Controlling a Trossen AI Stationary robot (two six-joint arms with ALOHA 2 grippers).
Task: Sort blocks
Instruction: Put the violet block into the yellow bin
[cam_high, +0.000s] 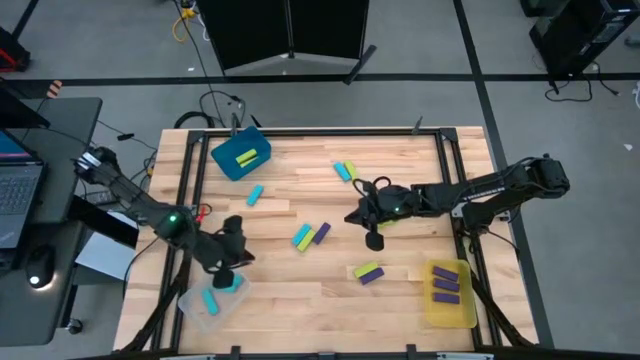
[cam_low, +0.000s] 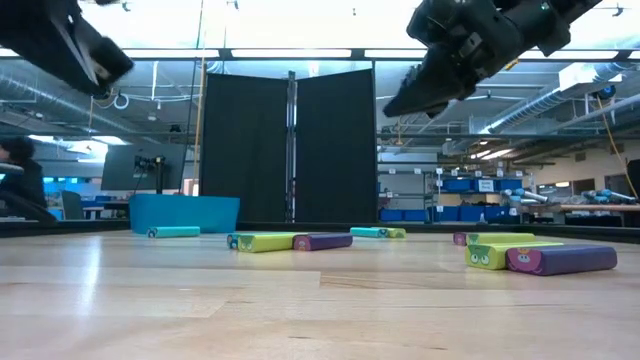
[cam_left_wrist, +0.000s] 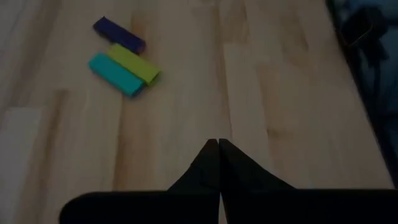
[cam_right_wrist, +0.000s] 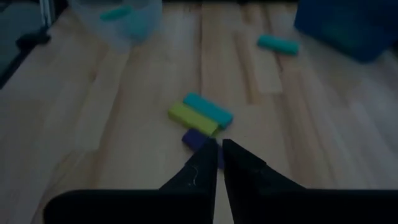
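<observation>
The blocks are small cyan, lime and purple bars lying flat on the wooden table. A cyan, lime and purple trio (cam_high: 310, 236) sits mid-table, and shows as well in the left wrist view (cam_left_wrist: 124, 59) and the right wrist view (cam_right_wrist: 200, 116). A lime and purple pair (cam_high: 368, 271) lies nearer the front. My left gripper (cam_high: 226, 272) hovers shut and empty by the clear bin (cam_high: 212, 298). My right gripper (cam_high: 373, 239) is raised over the table to the right of the trio, its fingers (cam_right_wrist: 219, 149) shut on nothing.
A blue bin (cam_high: 241, 155) at the far left holds two lime bars. A yellow bin (cam_high: 450, 292) at the near right holds purple bars, and the clear bin holds cyan ones. A lone cyan bar (cam_high: 254, 194) and a cyan-lime pair (cam_high: 345, 170) lie farther back. Bare wood lies along the near edge.
</observation>
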